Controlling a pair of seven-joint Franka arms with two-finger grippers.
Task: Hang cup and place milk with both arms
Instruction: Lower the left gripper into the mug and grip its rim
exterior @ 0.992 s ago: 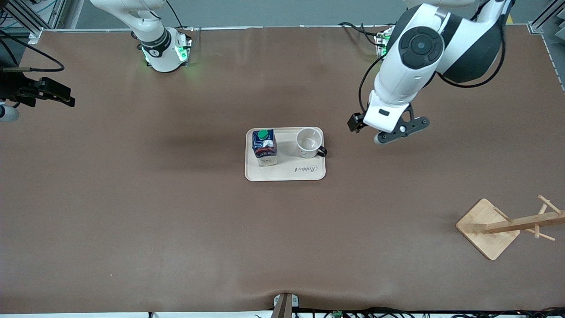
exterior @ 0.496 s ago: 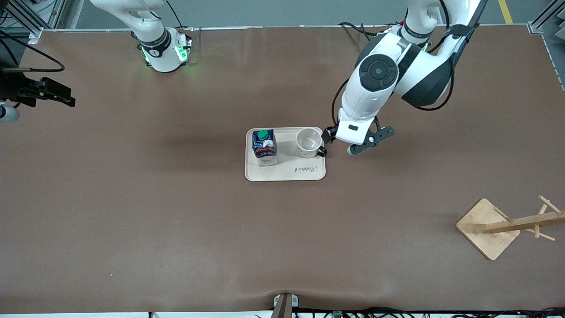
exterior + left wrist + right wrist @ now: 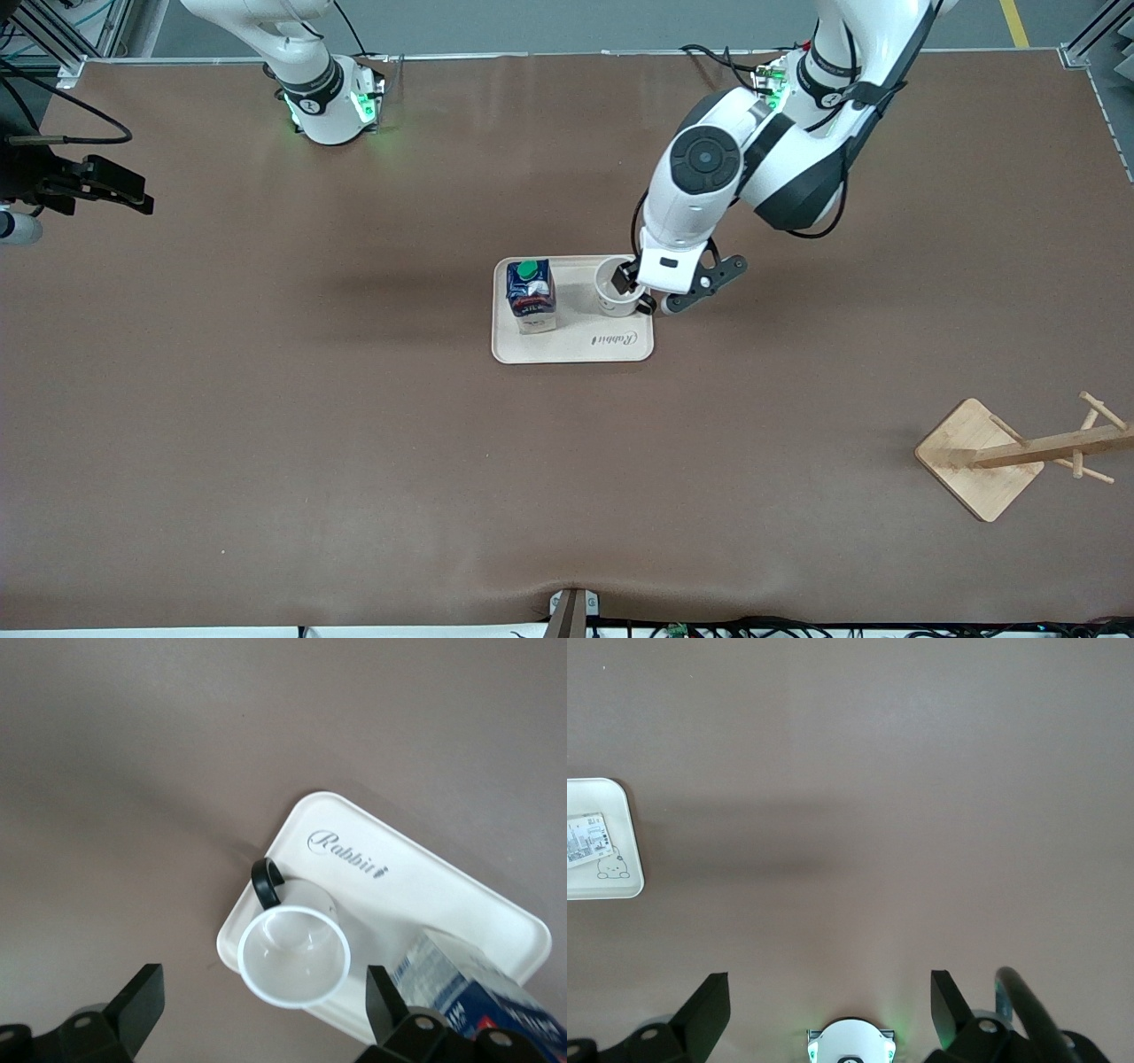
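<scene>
1. Now the left claw (image 3: 640, 294) has swung in from the table's left-arm end and hangs over the cup (image 3: 617, 285), its fingers (image 3: 142, 1003) spread wide.
2. Cup and milk (image 3: 530, 296) stand side by side on the tray (image 3: 574, 350); neither is lifted.
3. Grasping the cup seems next, then the rack (image 3: 1019, 454).
4. Meanwhile the right claw (image 3: 824, 1014) waits open at the table's right-arm end.

We see a cream tray (image 3: 576, 350) with "Rabbit" lettering near the middle of a brown table (image 3: 354, 443). A wooden rack (image 3: 1019, 454) with pegs stands on a square base toward the left arm's end, nearer the front camera than the tray and well apart from it.
</scene>
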